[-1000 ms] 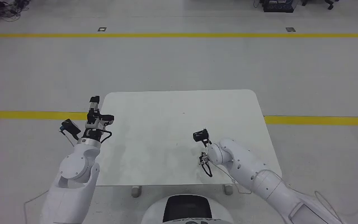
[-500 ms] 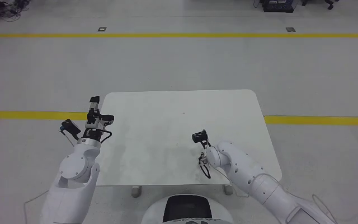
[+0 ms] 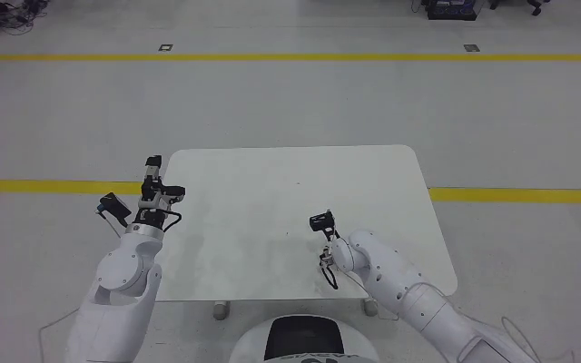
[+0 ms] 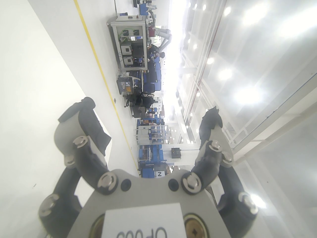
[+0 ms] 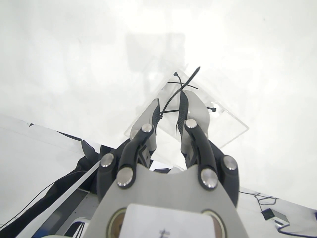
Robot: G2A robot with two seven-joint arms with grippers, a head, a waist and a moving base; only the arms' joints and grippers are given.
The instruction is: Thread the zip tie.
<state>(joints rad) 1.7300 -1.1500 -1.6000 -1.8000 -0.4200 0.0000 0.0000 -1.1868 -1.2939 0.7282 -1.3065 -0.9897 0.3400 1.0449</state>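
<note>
Right pincer (image 5: pixel 170 97) edged left, narrowly open over perhaps three zip ties (image 5: pixel 194 73); left pincer (image 4: pixel 148 107) wide

Grey floor (image 3: pixel 290 100) w/ yellow lines (image 3: pixel 272 57); white table (image 3: pixel 272 191); bright ceiling lights (image 4: pixel 247 95).

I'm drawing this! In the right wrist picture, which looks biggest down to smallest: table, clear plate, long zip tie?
table
clear plate
long zip tie
Plate and tie sit similarly far, so nearness hardly matters.
</note>
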